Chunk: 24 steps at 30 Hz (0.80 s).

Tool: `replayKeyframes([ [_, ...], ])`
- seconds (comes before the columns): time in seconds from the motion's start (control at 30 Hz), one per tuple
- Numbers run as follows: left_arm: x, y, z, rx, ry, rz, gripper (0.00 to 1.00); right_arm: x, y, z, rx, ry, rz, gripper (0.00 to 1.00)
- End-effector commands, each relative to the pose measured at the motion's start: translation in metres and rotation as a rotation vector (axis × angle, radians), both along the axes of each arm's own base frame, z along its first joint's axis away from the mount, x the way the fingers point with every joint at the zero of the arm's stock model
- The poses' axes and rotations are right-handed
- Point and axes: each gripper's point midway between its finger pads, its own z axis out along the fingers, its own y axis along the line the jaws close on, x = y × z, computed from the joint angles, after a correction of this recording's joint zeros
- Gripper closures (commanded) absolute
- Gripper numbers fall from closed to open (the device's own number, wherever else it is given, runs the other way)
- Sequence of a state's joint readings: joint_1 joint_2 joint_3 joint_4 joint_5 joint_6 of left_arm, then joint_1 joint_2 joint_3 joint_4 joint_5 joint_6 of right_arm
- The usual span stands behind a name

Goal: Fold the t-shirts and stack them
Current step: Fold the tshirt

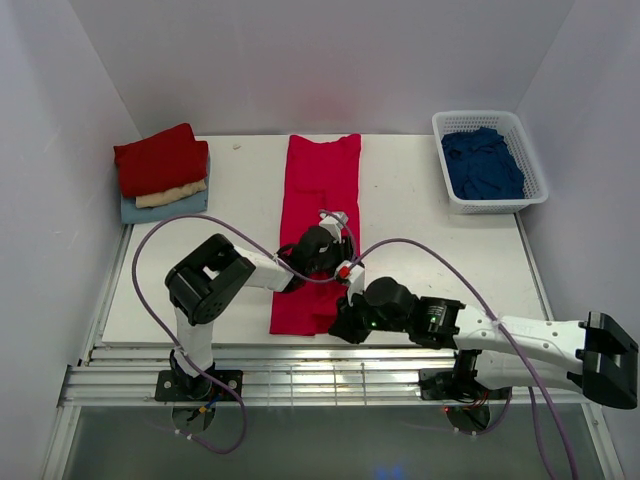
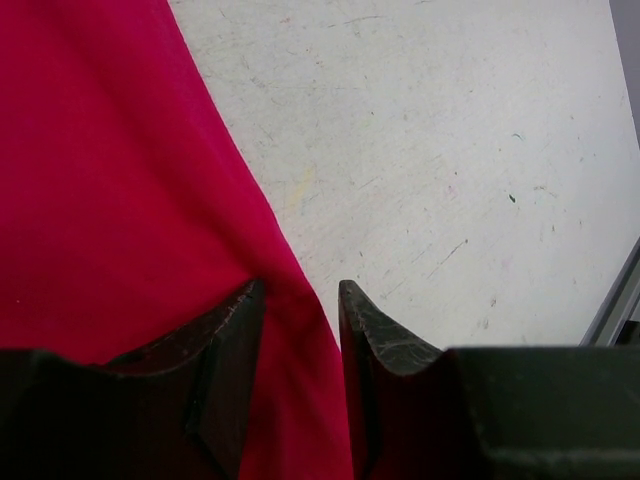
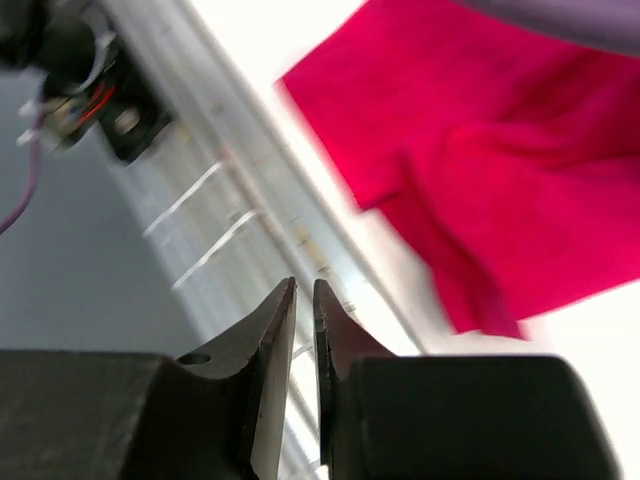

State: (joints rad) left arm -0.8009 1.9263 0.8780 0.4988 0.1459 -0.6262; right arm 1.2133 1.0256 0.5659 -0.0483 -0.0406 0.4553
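The crimson t-shirt [image 1: 320,180] lies as a long strip down the middle of the bench [image 1: 420,240]. The left fingers [image 2: 230,340] stand apart astride its edge, one over cloth and one over bare bench, not clamped. The right fingers [image 3: 268,340] hang just inside the bench's near edge, clear of the shirt, parted by a slit and empty. Folded shirts [image 1: 160,165] are stacked far left, and navy shirts [image 1: 483,165] fill the basket [image 1: 495,204].
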Motion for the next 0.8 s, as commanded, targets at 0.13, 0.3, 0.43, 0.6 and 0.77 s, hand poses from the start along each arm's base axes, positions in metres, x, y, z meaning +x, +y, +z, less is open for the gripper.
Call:
replayKeyframes([
  [0.13, -0.016, 0.031, -0.015, 0.1, 0.047, 0.041, 0.53, 0.078, -0.023, -0.012, -0.113, -0.213, -0.371, 0.82],
  [0.3, -0.018, 0.035, 0.004, 0.077, 0.012, 0.047, 0.53, 0.108, -0.016, -0.024, -0.121, -0.235, -0.435, 0.83],
  [0.43, -0.017, 0.036, 0.009, 0.077, -0.008, 0.042, 0.52, 0.125, -0.006, -0.028, -0.098, -0.249, -0.437, 0.84],
  [0.6, -0.017, 0.034, 0.004, 0.084, 0.002, 0.031, 0.52, 0.133, 0.005, -0.035, -0.096, -0.253, -0.408, 0.85],
  [0.77, -0.017, 0.034, -0.001, 0.091, 0.008, 0.028, 0.52, 0.12, 0.015, -0.048, -0.09, -0.193, -0.336, 0.87],
])
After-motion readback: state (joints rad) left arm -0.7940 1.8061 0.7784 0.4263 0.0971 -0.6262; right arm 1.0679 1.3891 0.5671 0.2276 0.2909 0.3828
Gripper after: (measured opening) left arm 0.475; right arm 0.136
